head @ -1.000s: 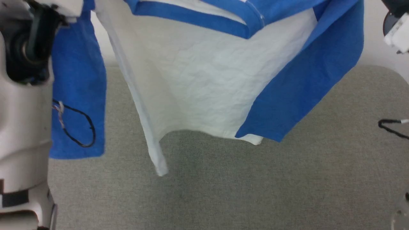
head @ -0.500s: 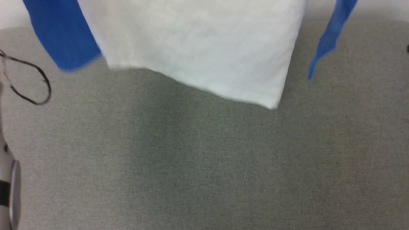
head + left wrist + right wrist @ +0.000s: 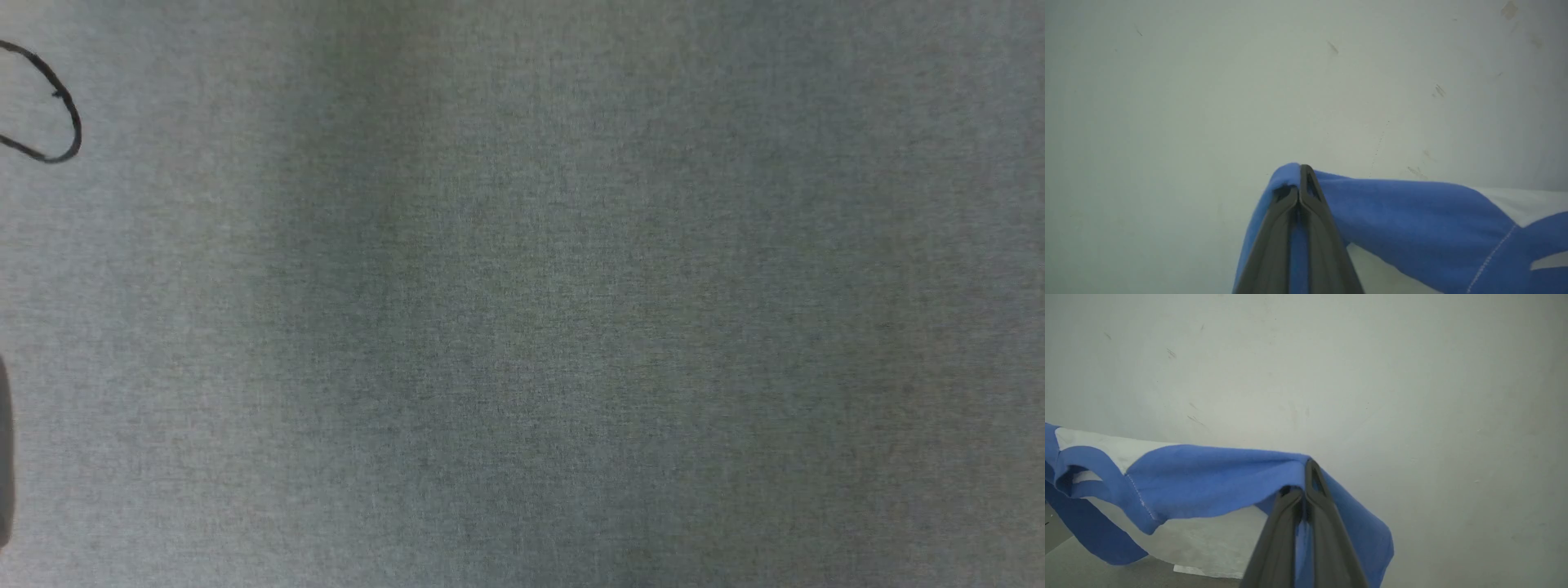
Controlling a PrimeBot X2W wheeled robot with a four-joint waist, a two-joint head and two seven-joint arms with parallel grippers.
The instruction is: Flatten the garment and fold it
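The garment [image 3: 1404,220] is a T-shirt with a white body and bright blue shoulders and sleeves, and it hangs in the air in front of a pale wall. In the left wrist view my left gripper [image 3: 1300,179] is shut on a fold of its blue shoulder cloth. The right wrist view shows the garment [image 3: 1208,477] stretching off to the left, with my right gripper [image 3: 1306,477] shut on blue cloth at the other shoulder. Its white body [image 3: 1208,539] droops below the blue band. The print is hidden.
The head view looks down on a grey fabric tabletop [image 3: 522,327]. A thin black cable loop [image 3: 57,122] shows at its upper left edge, and a dark part of my body [image 3: 4,449] at the lower left. A pale scuffed wall [image 3: 1249,81] stands behind the garment.
The head view has tilted further down, so the hanging garment has slid up and out of its top edge, leaving the grey tabletop. The cable loop has shifted up and left with the view.
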